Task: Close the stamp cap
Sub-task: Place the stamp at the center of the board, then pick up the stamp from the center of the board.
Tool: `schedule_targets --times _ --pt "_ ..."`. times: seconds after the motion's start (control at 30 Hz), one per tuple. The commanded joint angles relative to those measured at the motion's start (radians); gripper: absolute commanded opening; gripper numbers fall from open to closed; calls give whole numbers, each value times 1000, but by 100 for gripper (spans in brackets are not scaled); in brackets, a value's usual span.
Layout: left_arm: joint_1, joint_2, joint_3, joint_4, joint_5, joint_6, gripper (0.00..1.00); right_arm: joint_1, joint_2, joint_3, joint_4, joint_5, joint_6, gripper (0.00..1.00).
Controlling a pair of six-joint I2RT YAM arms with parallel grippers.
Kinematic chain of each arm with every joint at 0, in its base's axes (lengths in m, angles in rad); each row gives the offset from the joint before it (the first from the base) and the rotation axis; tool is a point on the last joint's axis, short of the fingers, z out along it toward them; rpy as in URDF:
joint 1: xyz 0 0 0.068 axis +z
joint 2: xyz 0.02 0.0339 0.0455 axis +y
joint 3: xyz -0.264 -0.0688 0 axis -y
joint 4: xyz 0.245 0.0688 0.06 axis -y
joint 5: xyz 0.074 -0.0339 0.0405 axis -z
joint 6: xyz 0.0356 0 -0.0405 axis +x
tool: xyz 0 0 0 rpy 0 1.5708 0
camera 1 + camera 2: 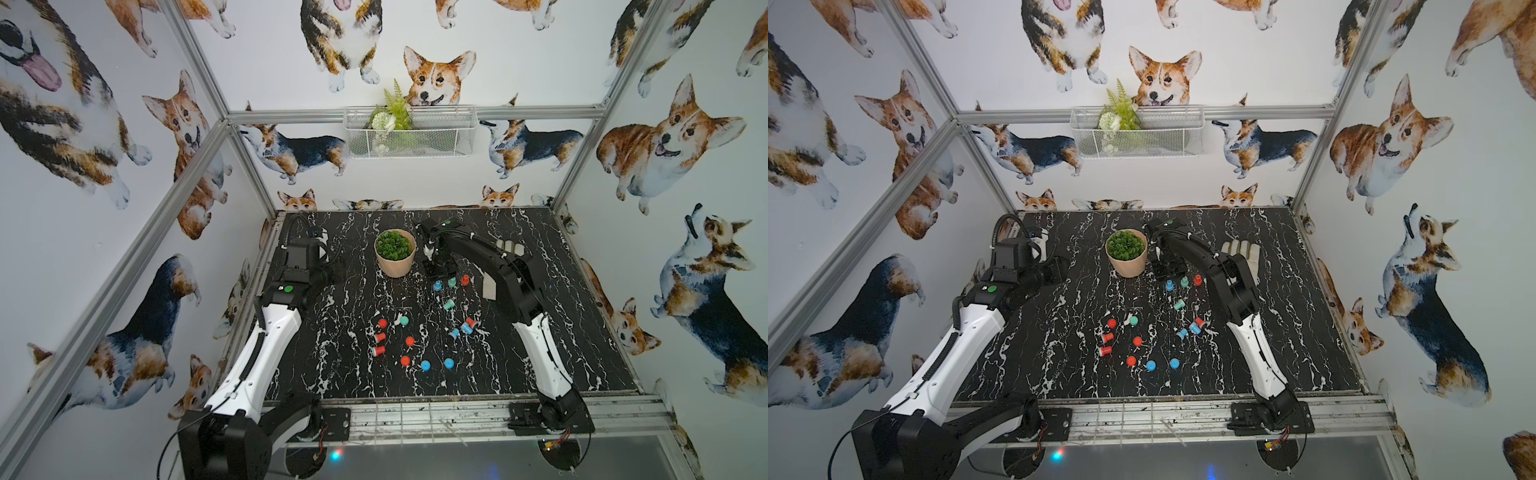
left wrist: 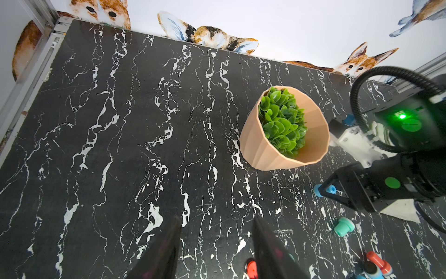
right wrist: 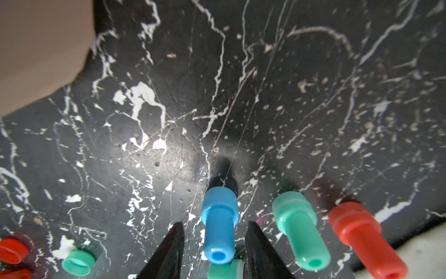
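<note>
Three stamps stand upright in a row at the back right: blue (image 1: pixel 437 285), teal (image 1: pixel 451 282) and red (image 1: pixel 465 279). My right gripper (image 3: pixel 215 223) hangs open over the blue stamp (image 3: pixel 218 229). Its fingers flank the narrow handle with a gap on each side. A teal stamp (image 1: pixel 448 305) lies just in front of the row. Loose red, teal and blue caps (image 1: pixel 410 341) and lying red stamps (image 1: pixel 379 337) are scattered mid-table. My left gripper (image 2: pixel 217 219) is open and empty over bare table at the back left.
A beige pot with a green plant (image 1: pixel 395 252) stands left of the right gripper. A glove (image 1: pixel 511 247) lies under the right arm. More stamps lie in a cluster (image 1: pixel 467 326). A wire basket (image 1: pixel 409 133) hangs on the back wall.
</note>
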Motion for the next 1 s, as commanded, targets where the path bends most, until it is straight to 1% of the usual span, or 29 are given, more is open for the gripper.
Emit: schedule_targets --times 0.0,0.2,0.33,0.4,0.5,0.63,0.73,0.83,0.9,0.97 --pt "2 -1 6 8 -5 6 51 2 -54 7 -40 23 6 47" --pt "2 -3 6 8 -3 5 51 7 -143 -66 -45 23 -7 46" --pt "1 -3 6 8 -3 6 51 32 -219 -154 -21 11 -60 45" --pt "2 -4 6 8 -5 5 51 51 -266 -221 9 -16 -123 45" --pt "2 -4 6 10 -5 6 51 76 -360 -374 103 -25 -262 44" --pt "2 -4 6 8 -4 5 51 78 -481 -546 206 -81 -440 44" --pt "2 -6 6 9 -6 7 51 80 -587 -714 309 -182 -640 43" --pt "1 -4 6 9 -6 8 51 80 -698 -908 443 -247 -868 43" --pt "1 -5 5 8 -5 6 51 80 -746 -992 476 -257 -1005 42" --pt "1 -6 4 8 -5 7 51 74 -776 -1036 462 -269 -1131 40"
